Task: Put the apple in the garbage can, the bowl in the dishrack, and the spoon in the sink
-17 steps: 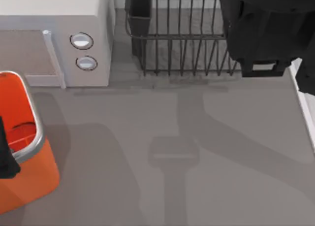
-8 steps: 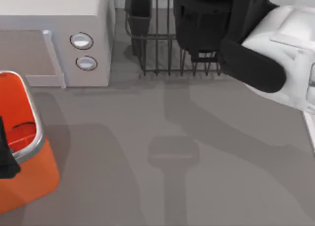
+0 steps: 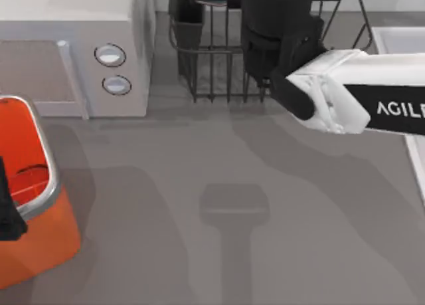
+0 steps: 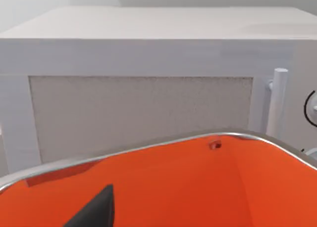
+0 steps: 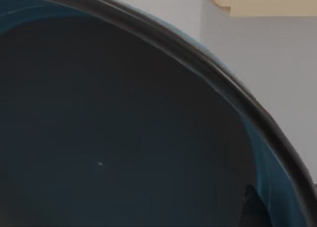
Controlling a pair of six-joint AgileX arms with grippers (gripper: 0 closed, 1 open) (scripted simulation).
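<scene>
One bowl [image 5: 124,138], dark teal inside with a dark rim, sits right up against the right wrist camera, and whether the right gripper [image 3: 275,52] grasps it cannot be told; that gripper hangs over the one dishrack [image 3: 212,66] at the table's back. One garbage can [image 3: 30,185] stands at the left edge, the left gripper [image 3: 8,212] over its rim, grip unreadable. One white microwave [image 3: 73,46] with two round buttons [image 3: 110,54] stands behind the can, and the sink [image 3: 398,39] is at the right.
</scene>
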